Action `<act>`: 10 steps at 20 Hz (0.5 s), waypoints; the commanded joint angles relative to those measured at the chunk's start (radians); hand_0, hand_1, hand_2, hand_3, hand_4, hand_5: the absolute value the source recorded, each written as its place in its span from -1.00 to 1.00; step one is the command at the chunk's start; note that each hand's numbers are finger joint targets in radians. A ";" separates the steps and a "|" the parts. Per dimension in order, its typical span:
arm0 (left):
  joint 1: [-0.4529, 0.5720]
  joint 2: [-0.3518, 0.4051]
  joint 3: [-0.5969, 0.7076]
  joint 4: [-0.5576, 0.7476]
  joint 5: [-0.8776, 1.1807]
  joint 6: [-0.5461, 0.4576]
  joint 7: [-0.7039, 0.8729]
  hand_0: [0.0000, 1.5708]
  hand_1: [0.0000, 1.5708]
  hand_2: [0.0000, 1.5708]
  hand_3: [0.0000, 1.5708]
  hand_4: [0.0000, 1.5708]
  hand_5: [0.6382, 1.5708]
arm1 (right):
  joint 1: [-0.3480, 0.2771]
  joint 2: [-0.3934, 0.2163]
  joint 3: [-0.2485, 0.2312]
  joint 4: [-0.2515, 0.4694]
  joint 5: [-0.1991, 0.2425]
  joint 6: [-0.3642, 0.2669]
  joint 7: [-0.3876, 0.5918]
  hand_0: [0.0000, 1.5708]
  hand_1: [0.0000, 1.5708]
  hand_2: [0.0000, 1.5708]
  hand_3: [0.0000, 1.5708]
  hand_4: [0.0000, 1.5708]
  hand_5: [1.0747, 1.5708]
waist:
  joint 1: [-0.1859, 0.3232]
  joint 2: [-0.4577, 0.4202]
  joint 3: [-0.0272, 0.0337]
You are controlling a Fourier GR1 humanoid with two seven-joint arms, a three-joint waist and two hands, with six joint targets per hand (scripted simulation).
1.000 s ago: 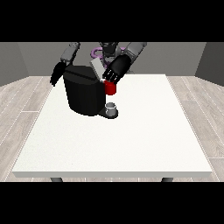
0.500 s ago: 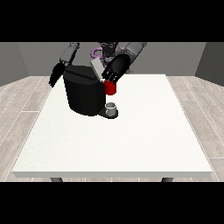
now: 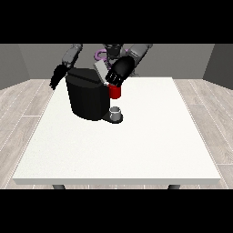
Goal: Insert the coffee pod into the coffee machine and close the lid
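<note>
The black coffee machine (image 3: 86, 98) stands on the white table (image 3: 136, 145) at its far left part. Its grey lid (image 3: 100, 71) is tilted up at the machine's top right. The hand at the view's right (image 3: 120, 72) is against the lid's right side, just above a red thing at the machine (image 3: 115, 92). The hand at the view's left (image 3: 58, 76) hangs beside the machine's far left corner with straight fingers, holding nothing. A small grey thing (image 3: 116, 112) sits on the machine's base under the red thing. I cannot tell whether it is the pod.
The robot's torso (image 3: 109, 51) is behind the machine at the table's far edge. The table's white top stretches to the front edge (image 3: 118, 181) and to the right edge (image 3: 200, 132).
The hand at the view's right has come slightly towards the lid. The hand at the view's left has barely moved.
</note>
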 commanded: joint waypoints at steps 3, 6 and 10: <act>-0.002 0.052 -0.045 -0.015 -0.062 0.042 -0.080 0.49 0.49 0.52 0.36 -1.00 1.00 | -0.048 -0.044 -0.038 -0.005 -0.026 0.025 -0.005 -1.00 -1.00 -1.00 -1.00 -1.00 1.00 | 0.003 0.062 0.0002; 0.042 0.040 -0.048 0.005 -0.062 0.033 -0.102 0.49 0.49 0.49 0.30 -1.00 1.00 | -0.013 0.000 -0.014 -0.015 -0.017 -0.001 0.023 -1.00 -1.00 -1.00 -1.00 -1.00 1.00 | 0.026 0.020 0.0000; 0.011 0.041 -0.016 0.010 -0.048 0.058 -0.092 0.42 0.42 0.45 0.25 -1.00 1.00 | -0.032 -0.030 -0.039 -0.007 -0.036 0.022 0.000 -1.00 -1.00 -1.00 -1.00 -1.00 1.00 | 0.006 0.058 0.0002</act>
